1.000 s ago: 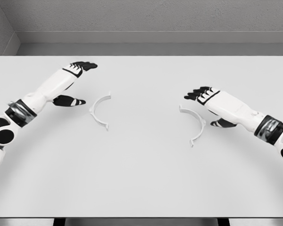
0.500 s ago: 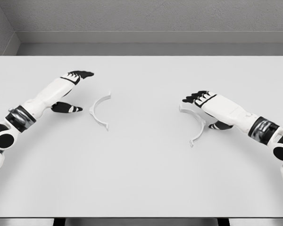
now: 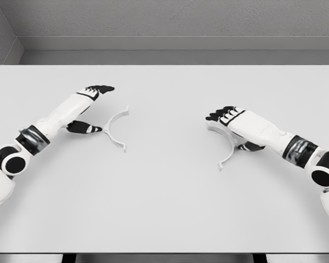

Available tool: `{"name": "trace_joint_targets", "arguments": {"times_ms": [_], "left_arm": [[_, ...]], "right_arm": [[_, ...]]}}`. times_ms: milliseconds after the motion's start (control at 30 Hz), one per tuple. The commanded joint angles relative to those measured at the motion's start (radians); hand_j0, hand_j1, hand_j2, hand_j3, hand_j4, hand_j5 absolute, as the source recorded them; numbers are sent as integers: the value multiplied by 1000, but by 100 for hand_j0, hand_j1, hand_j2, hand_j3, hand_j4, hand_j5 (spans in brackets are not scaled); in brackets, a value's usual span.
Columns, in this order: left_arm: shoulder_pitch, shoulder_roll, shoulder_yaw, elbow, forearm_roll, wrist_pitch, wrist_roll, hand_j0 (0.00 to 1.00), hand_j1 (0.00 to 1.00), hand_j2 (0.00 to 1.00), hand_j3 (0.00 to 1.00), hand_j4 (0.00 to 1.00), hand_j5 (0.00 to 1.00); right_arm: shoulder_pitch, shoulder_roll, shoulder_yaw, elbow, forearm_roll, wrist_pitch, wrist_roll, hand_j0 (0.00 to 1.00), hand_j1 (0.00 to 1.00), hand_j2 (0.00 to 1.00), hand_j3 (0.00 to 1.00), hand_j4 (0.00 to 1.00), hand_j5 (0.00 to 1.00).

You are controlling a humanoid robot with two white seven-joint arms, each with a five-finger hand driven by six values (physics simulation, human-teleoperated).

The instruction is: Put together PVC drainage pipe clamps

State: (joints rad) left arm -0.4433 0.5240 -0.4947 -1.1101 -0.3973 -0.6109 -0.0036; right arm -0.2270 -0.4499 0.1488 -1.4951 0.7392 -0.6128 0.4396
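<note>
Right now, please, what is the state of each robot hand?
Left robot hand: open, holding nothing, beside the left clamp half.
Right robot hand: open, over the right clamp half, grasp not closed.

I see my left hand spread beside the left clamp half; my right hand covers the right clamp half.

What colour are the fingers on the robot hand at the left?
Black; the fingers of the left robot hand contrast with its white arm, seen in the head view.

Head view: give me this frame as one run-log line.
left hand: open, beside left clamp half, thumb near it | right hand: open, over right clamp half | halves apart on table, unassembled
</note>
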Motion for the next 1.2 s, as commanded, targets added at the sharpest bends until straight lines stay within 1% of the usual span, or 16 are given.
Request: {"name": "trace_joint_targets", "arguments": {"times_ms": [0,133,300,333,367,467,600,667,733,800,933,1033,1167], "left_arm": [[0,-7,1,1,6,0,1,100,100,100,100,100,100],[0,-9,1,0,6,0,1,100,100,100,100,100,100],[2,-36,1,0,6,0,1,100,100,100,100,100,100],[2,-39,1,0,6,0,1,100,100,100,100,100,100],[2,-39,1,0,6,0,1,100,100,100,100,100,100],[2,-52,1,-2,6,0,1,100,100,100,100,100,100],[2,-41,16,1,9,0,1,100,100,100,100,100,100],[-2,-39,16,6,9,0,1,100,100,100,100,100,100],[-23,-41,16,45,9,0,1,100,100,100,100,100,100],[-38,-52,13,62,9,0,1,100,100,100,100,100,100],[-44,-65,7,62,8,0,1,100,100,100,100,100,100],[-44,-79,4,62,8,0,1,100,100,100,100,100,100],[-44,-93,4,61,8,0,1,100,100,100,100,100,100]], "right_arm": [[0,-1,3,-2,-7,2,1,100,100,100,100,100,100],[-2,0,12,-8,-7,2,4,100,100,100,100,100,100],[-2,0,31,-13,-7,2,5,100,100,100,100,100,100],[-2,0,34,-16,-7,2,5,100,100,100,100,100,100],[-2,7,35,-34,-7,2,7,100,100,100,100,100,100],[-2,13,37,-37,-7,2,7,100,100,100,100,100,100],[-3,14,37,-39,-7,2,7,100,100,100,100,100,100],[-8,14,38,-40,-7,2,7,100,100,100,100,100,100],[-9,14,52,-42,-7,10,7,100,100,100,100,100,100],[-11,16,55,-56,-7,19,7,100,100,100,100,100,100],[-28,16,86,-56,-7,33,7,100,100,100,100,100,100],[-29,34,90,-56,-7,33,7,100,100,100,100,100,100],[-29,37,95,-56,-6,33,8,100,100,100,100,100,100]]}}
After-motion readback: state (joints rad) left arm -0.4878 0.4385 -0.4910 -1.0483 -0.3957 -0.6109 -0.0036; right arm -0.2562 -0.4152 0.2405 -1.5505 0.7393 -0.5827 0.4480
